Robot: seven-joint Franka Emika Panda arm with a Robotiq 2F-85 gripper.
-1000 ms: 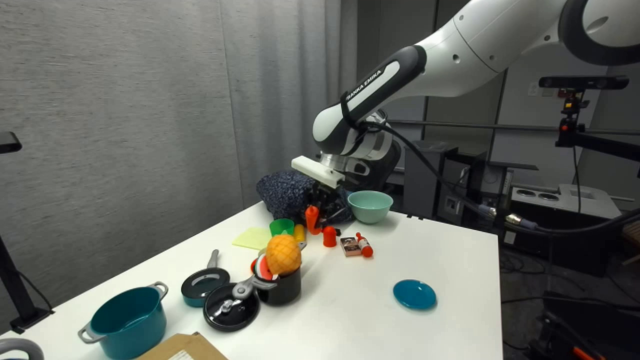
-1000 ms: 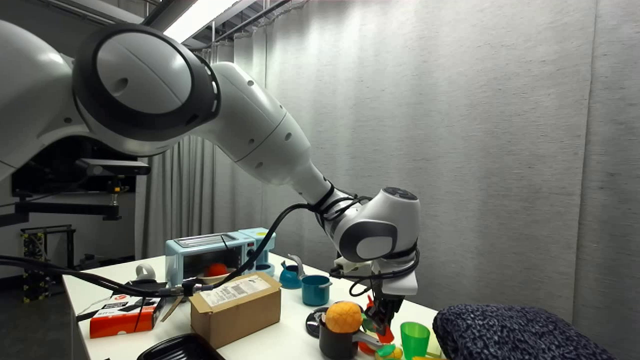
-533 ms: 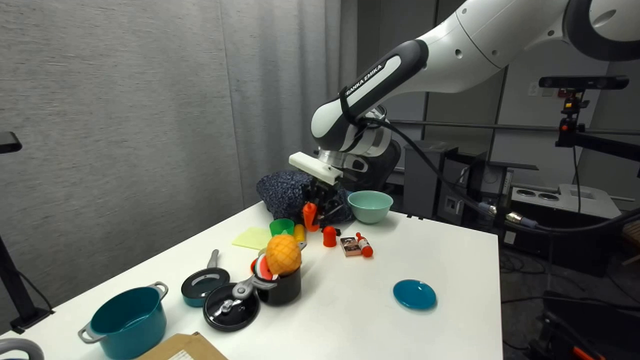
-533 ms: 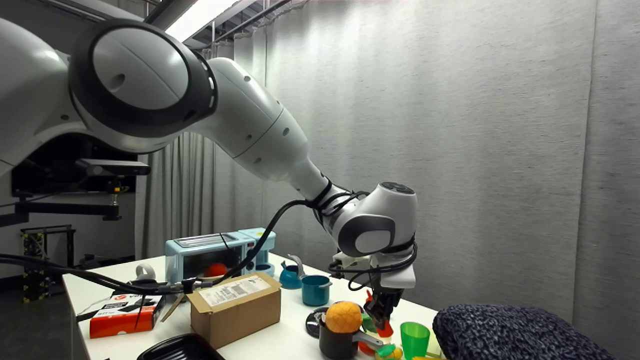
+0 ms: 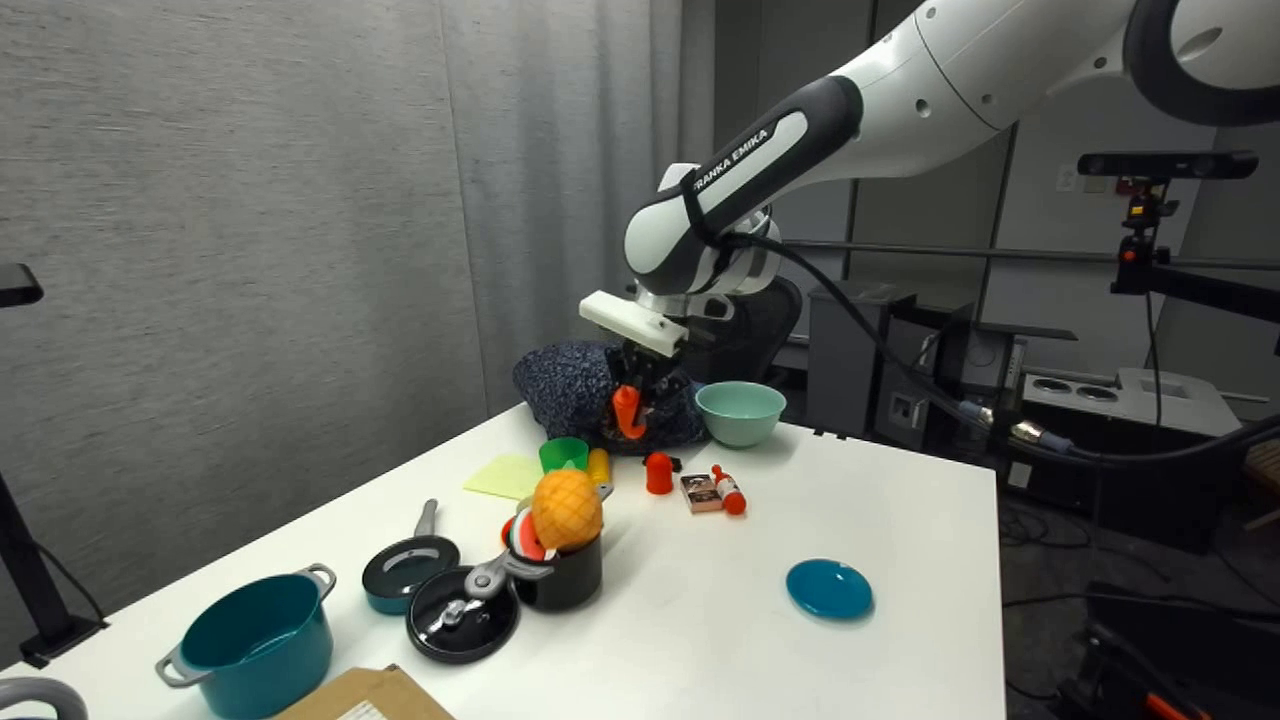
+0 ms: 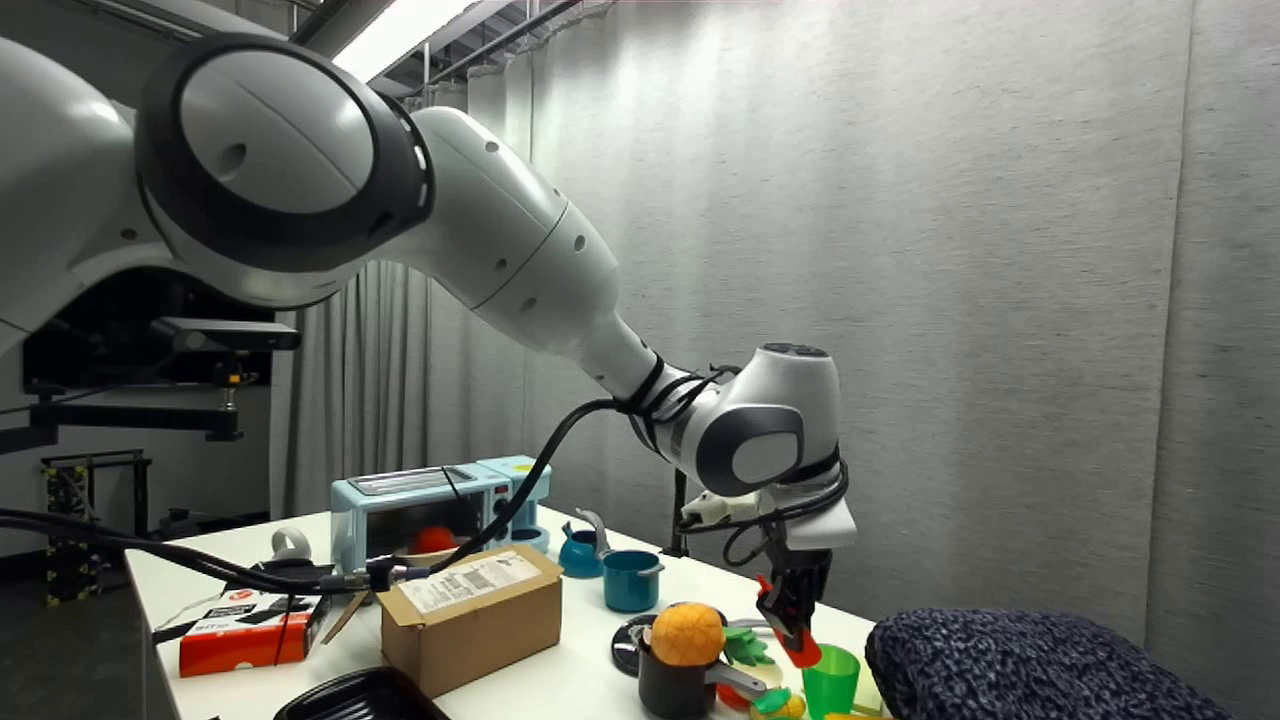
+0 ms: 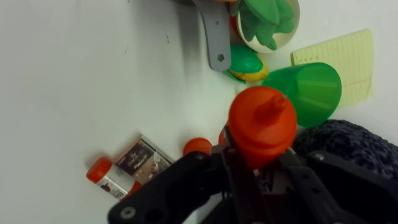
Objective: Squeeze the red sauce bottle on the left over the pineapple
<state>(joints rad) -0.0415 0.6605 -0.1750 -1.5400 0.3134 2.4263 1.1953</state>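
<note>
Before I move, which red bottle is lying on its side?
The white-labelled bottle, beside the small box; the all-red sauce bottle is clamped in the gripper.

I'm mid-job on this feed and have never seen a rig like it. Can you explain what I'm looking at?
This is a single jointed robot arm ending in a two-fingered gripper. Two pictures are taken from outside the robot, from different places; the close-up, with the fingers large in front, is taken from its wrist.

The gripper is closed around the red sauce bottle, holding it tilted, nozzle up, off the white table. On that table the pineapple rests in the mouth of a dark pot. You can also see a green cup, a mint bowl, a blue plate and a cardboard box. The bottle is not yet over the pineapple.
</note>
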